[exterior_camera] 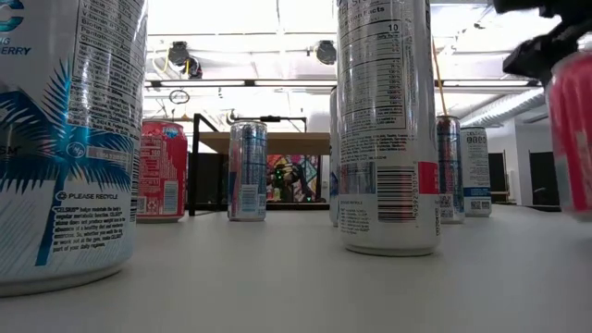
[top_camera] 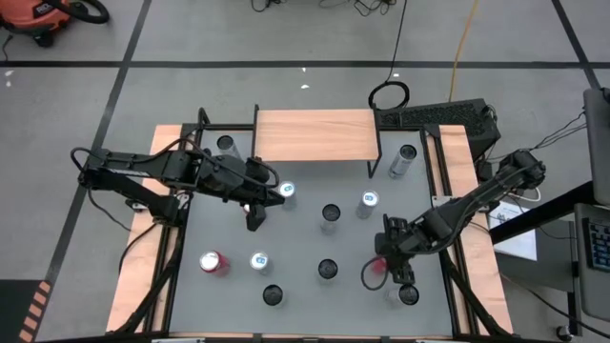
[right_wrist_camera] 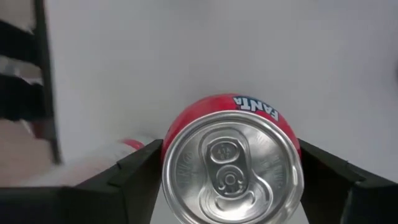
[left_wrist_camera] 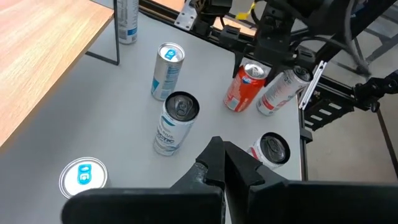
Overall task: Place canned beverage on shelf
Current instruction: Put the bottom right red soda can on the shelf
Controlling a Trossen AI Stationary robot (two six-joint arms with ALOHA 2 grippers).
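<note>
The grey table fills the middle of the high view, and the shelf, a light wooden top on thin black legs, stands at its far edge; everything else is placed from that shelf.

The left arm reaches in from the shelf's left side, and its gripper hangs just in front of the shelf's left end with the fingers pressed together and nothing between them. The right arm comes in from the shelf's right side and bends toward the near right part of the table, well away from the shelf. There the right gripper sits around a red soda can, one dark finger against each side of it, so the can is gripped; it appears tilted in the left wrist view.

A silver can stands just beside the shelf's right legs, and another can stands by its left legs. Two blue-topped cans stand a little in front of the shelf. Further from it are dark-topped cans, a second red can and another blue-topped can on the near left.
</note>
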